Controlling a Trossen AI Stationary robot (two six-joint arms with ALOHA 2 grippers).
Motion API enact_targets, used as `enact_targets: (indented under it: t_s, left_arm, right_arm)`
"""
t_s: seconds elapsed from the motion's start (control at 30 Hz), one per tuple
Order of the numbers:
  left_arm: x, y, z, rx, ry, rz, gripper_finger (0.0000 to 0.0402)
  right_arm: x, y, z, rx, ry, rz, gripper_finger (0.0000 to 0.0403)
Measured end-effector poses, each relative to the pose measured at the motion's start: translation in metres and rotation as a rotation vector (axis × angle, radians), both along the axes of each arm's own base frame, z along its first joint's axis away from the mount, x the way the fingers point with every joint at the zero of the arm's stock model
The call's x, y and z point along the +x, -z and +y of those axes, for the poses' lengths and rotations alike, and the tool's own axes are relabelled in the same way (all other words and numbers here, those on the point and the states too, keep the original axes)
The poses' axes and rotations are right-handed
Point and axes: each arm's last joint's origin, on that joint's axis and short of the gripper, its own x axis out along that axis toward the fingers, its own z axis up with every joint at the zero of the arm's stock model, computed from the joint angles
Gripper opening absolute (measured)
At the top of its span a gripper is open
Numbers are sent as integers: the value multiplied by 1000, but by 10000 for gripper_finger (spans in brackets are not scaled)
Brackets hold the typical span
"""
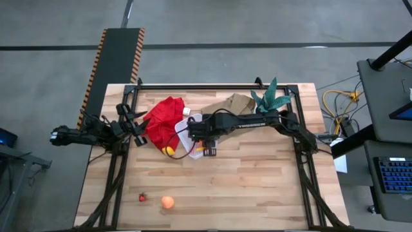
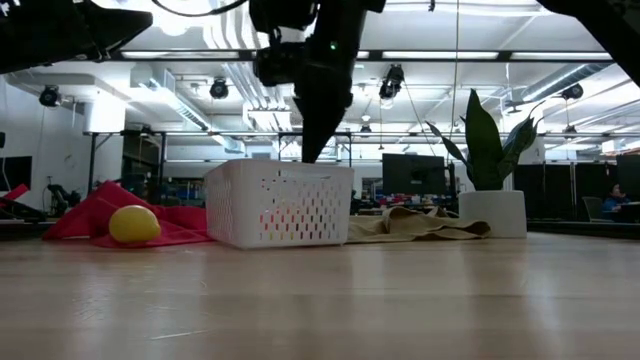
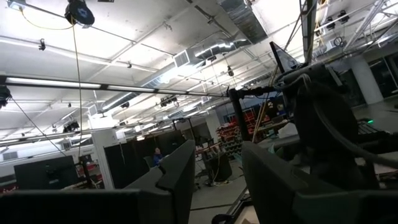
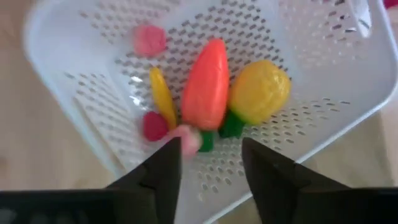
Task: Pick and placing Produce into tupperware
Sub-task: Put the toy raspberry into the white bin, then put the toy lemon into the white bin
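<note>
The white tupperware [image 2: 280,203] stands mid-table, mostly hidden under my right arm in the high view [image 1: 193,120]. In the right wrist view it holds an orange carrot [image 4: 205,87], a yellow bell pepper, a yellow slice [image 4: 163,96], a red berry [image 4: 154,124] and small pink pieces [image 4: 149,40]. My right gripper [image 4: 208,155] is open just above the tupperware, pointing down [image 2: 312,140]. A lemon [image 1: 168,150] lies beside the red cloth. A peach-orange ball [image 1: 168,202] and a red berry [image 1: 142,197] lie near the table's near edge. My left gripper [image 1: 139,127] is open and empty at the table's left.
A red cloth [image 1: 164,122] lies left of the tupperware and a brown cloth behind it. A potted green plant [image 1: 270,96] stands at the far right. Bare wood [image 1: 257,187] lies across the near half of the table.
</note>
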Motion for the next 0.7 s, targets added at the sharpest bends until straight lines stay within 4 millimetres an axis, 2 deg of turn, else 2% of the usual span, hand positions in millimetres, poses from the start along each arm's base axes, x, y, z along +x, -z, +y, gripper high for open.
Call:
enact_targets:
  t_s: [0.1, 0.2, 0.33, 0.4, 0.47, 0.57, 0.7]
  left_arm:
    - [0, 0, 0, 0, 0, 0, 118]
    - [0, 0, 0, 0, 0, 1, 118]
    - [1, 1, 0, 1, -1, 15, 118]
    - [1, 3, 0, -2, -10, 31, 118]
    - [1, 3, 0, -5, -17, 29, 118]
    - [1, 2, 0, -6, -16, 20, 118]
    - [1, 2, 0, -7, -17, 20, 118]
  right_arm:
    - [4, -7, 2, 78, 5, -66, 187]
    - [12, -20, 7, 191, -62, -206, 202]
    - [20, -47, 25, 214, -195, -477, 205]
    - [16, -63, 35, 201, -262, -600, 202]
    - [6, -77, 45, 185, -314, -697, 197]
    - [-21, -94, 53, 157, -342, -791, 188]
    - [-69, -97, 57, 70, -250, -831, 178]
